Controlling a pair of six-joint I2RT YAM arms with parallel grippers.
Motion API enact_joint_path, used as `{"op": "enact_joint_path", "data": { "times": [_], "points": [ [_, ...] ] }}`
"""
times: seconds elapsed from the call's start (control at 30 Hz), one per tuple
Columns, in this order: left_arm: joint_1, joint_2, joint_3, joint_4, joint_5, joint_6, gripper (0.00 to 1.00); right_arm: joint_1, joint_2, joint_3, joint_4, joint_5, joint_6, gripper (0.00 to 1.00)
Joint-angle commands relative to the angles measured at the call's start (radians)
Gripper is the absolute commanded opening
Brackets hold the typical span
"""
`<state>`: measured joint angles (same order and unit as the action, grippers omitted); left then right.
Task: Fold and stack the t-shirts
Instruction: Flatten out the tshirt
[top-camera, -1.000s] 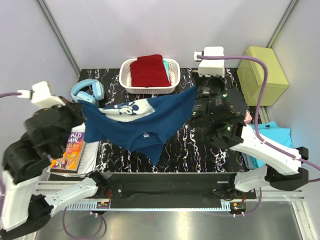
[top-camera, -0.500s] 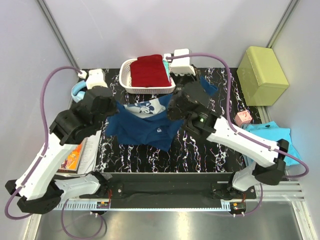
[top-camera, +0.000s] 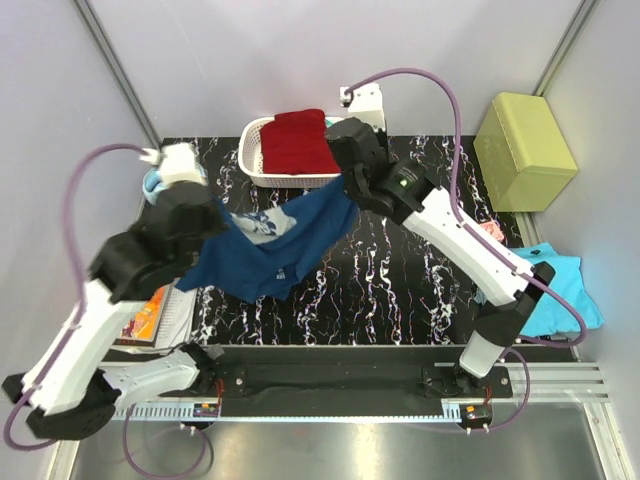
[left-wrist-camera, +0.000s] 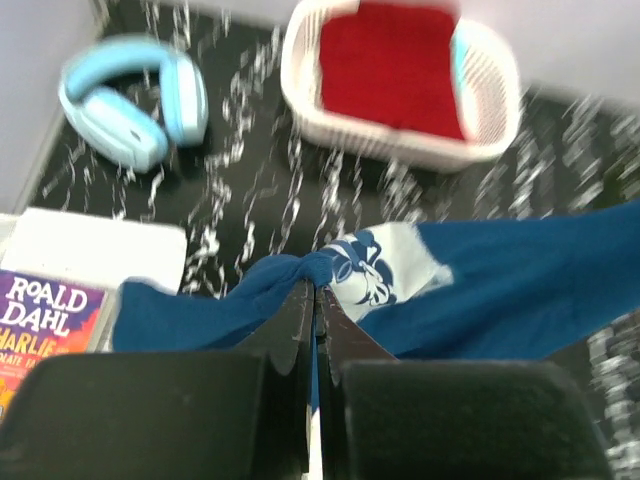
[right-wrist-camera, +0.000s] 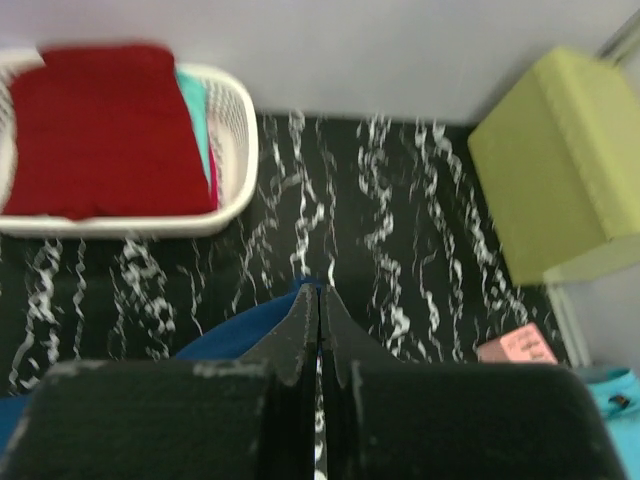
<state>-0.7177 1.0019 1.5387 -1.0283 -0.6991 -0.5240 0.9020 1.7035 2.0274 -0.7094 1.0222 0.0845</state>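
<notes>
Navy t-shirt (top-camera: 285, 245), its white print (left-wrist-camera: 375, 270) visible from above, hangs stretched between my two arms across the left centre of the top view. It sags towards the black marbled counter (top-camera: 400, 290); whether its lowest fold touches I cannot tell. My left jaws are clenched on a bunched edge just beside the print, and my right jaws are clenched on a blue corner, as each wrist view shows.

Progress, as judged: a dark red t-shirt (top-camera: 297, 140) lies folded in the white basket (top-camera: 300, 180) at upper centre. A sliver of turquoise cloth (right-wrist-camera: 195, 105) sits beside it along the basket wall, so part of the stack seems made.

Left to do: the navy shirt is not yet laid flat, folded or stacked. A turquoise t-shirt (top-camera: 560, 290) lies crumpled at the right edge of the frame, apparently beyond the counter.

Change from the earlier frames: one second ago the shirt was spread wide, with both arms higher and further apart than now. Half a second ago it was bunched nearer the centre. Now my right arm reaches to upper centre beside the basket and my left stands at upper left, so the cloth runs along a diagonal. Headphones (left-wrist-camera: 130, 105) and a book (left-wrist-camera: 45, 310) lie at the left, not involved
</notes>
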Motion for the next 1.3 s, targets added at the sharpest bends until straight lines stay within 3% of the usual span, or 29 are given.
{"op": "enact_joint_path", "data": {
  "times": [0.0, 0.43, 0.8, 1.07, 1.1, 1.13, 1.17, 1.2, 1.23, 1.27],
  "points": [
    [0.006, 0.084, -0.123, 0.103, 0.094, -0.019, 0.0, -0.135, 0.001, -0.077, -0.203, -0.31, 0.328, 0.0],
    [0.008, 0.34, -0.112, 0.192, 0.205, -0.019, 0.0, -0.336, 0.073, -0.19, -0.13, -0.484, 0.356, 0.0],
    [0.008, 0.549, -0.114, 0.277, 0.265, -0.008, 0.0, -0.397, 0.172, -0.197, -0.085, -0.496, 0.297, 0.0],
    [0.008, 0.578, -0.069, 0.283, 0.257, 0.012, 0.0, -0.422, 0.196, -0.199, -0.067, -0.521, 0.285, 0.0],
    [0.006, 0.578, -0.065, 0.284, 0.26, 0.016, 0.15, -0.422, 0.202, -0.193, -0.067, -0.537, 0.279, 0.0],
    [0.007, 0.572, -0.057, 0.283, 0.262, 0.022, 0.28, -0.423, 0.2, -0.174, -0.073, -0.547, 0.278, 0.08],
    [0.008, 0.564, -0.057, 0.283, 0.259, 0.025, 0.42, -0.423, 0.196, -0.17, -0.071, -0.557, 0.279, 0.17],
    [0.008, 0.535, -0.06, 0.283, 0.247, 0.024, 0.56, -0.422, 0.179, -0.165, -0.071, -0.571, 0.279, 0.35],
    [0.008, 0.52, -0.066, 0.284, 0.236, 0.018, 0.77, -0.42, 0.17, -0.156, -0.071, -0.576, 0.273, 0.41],
    [0.008, 0.503, -0.069, 0.284, 0.224, 0.016, 0.84, -0.42, 0.159, -0.153, -0.071, -0.58, 0.273, 0.48]
  ]
}}
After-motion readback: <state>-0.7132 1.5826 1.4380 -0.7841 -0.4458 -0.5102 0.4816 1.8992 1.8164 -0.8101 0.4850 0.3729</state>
